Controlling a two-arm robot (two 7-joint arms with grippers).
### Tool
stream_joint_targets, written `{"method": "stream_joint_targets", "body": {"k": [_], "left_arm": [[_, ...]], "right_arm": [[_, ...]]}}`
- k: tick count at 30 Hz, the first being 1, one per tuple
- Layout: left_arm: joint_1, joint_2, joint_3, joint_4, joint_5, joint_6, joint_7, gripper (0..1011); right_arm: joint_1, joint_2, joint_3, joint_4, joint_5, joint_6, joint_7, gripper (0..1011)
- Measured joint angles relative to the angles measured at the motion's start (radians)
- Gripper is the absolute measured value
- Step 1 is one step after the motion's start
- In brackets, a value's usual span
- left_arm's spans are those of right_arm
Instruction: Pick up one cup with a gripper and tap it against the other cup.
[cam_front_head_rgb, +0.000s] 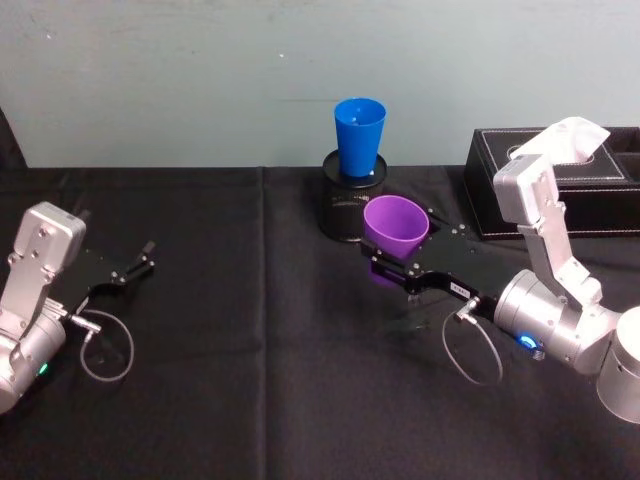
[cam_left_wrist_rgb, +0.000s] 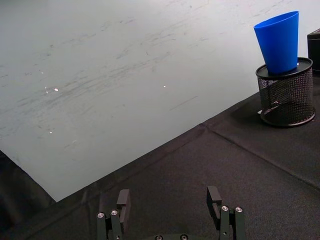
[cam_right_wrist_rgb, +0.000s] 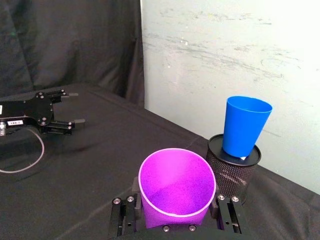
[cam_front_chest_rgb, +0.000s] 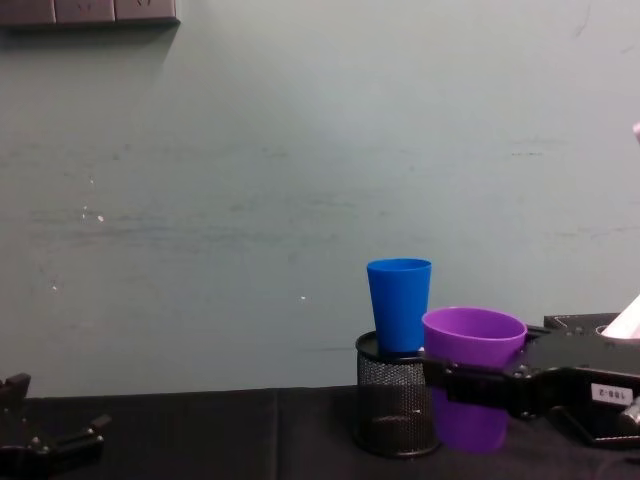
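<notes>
A black-clothed desk (cam_front_head_rgb: 250, 380) stands before a pale wall, with two robot arms reaching over it. The right hand (cam_front_head_rgb: 398, 245), long and black on a silver arm, is closed on the purple cup (cam_front_head_rgb: 395, 225). One finger presses each side of the cup below its wide rim, and the cup is upright with its mouth open upward. It appears to be held a little above the desk, though the underside is hard to make out. Just behind it and slightly to the robot's left, the blue cup (cam_front_head_rgb: 359, 135) stands upright with its base set on top of a black wire-mesh pen holder (cam_front_head_rgb: 345, 210), so it sits higher than the purple cup. In the chest view the purple rim is about level with the top of the holder, below most of the blue cup. The two cups are near each other but look apart, and the right wrist view shows the purple cup partly in front of the holder. The left hand (cam_front_head_rgb: 148, 256) rests low at the far left of the desk, fingers spread and empty. The pickup therefore looks done. The tap is not yet made, and it will likely need the purple cup raised and moved across to the blue cup.
</notes>
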Motion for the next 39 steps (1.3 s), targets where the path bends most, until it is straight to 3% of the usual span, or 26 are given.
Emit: {"method": "stream_joint_targets", "body": {"k": [39], "left_arm": [[0.0,0.0,0.0,0.0,0.0,0.0,0.0,1000]], "right_arm": [[-0.001,0.0,-0.001,0.004,0.001,-0.006,0.002,738]]}}
